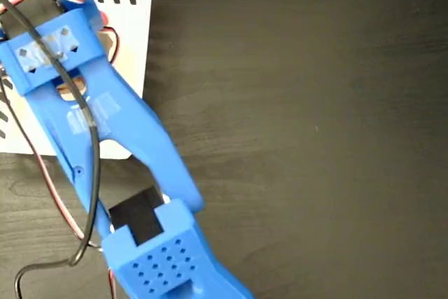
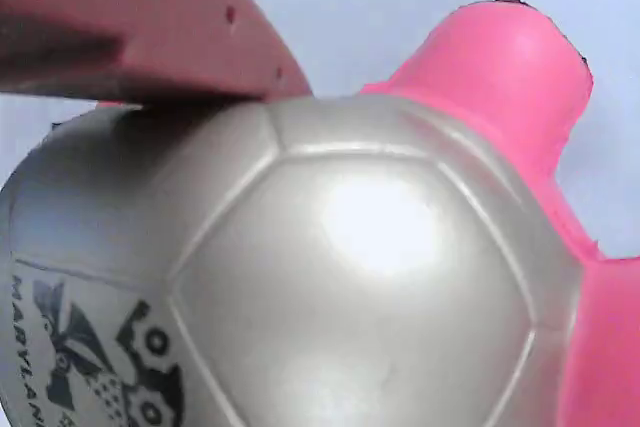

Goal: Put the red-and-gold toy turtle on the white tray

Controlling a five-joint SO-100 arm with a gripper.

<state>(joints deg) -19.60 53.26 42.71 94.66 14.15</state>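
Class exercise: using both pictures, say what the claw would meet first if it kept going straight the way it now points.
The turtle: in the wrist view its shell fills the frame, with a finger seemingly already on it. Behind lies the white tray. Whether the claw is open or shut cannot be told.

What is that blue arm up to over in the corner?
The blue robot arm reaches over the flat white square tray at the top left of the fixed view. Its wrist view is filled by the toy turtle, with its shiny domed shell and pinkish-red head, and one gripper finger lies against the shell. The pictures do not show whether the turtle already rests on the tray.
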